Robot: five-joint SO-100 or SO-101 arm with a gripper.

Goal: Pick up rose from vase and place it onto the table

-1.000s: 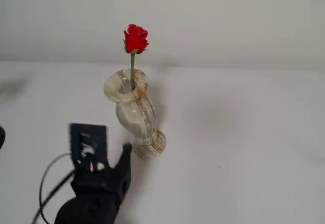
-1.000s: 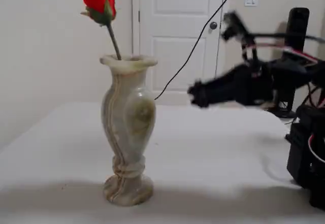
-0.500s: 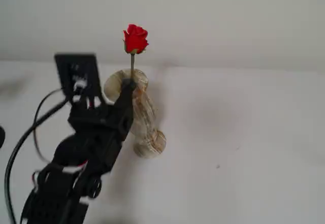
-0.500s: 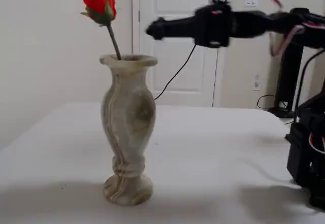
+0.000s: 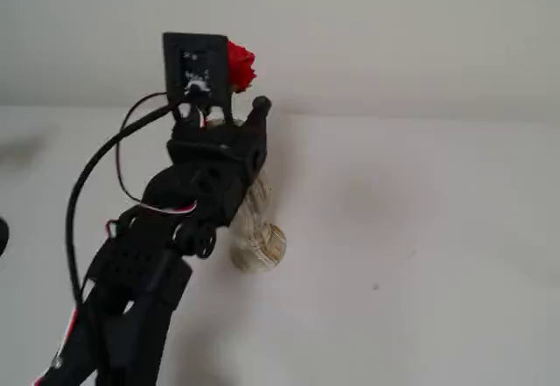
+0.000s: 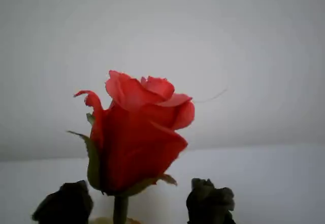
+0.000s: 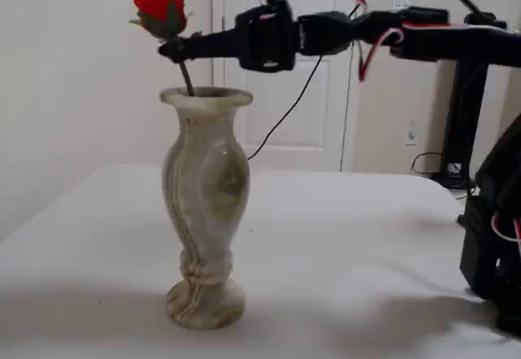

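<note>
The red rose stands upright in the marble-like vase on the white table. Its thin stem rises from the rim. My gripper reaches in level from the right, just under the bud and above the rim. In the wrist view the rose fills the middle. The two dark fingertips stand wide apart on either side of the stem, so my gripper is open around it. In a fixed view my arm hides most of the vase; the bud shows beside the camera mount.
The arm's base and post stand at the table's right edge in a fixed view, with cables hanging behind. A white door and wall lie behind. A dark object sits at the left edge in a fixed view.
</note>
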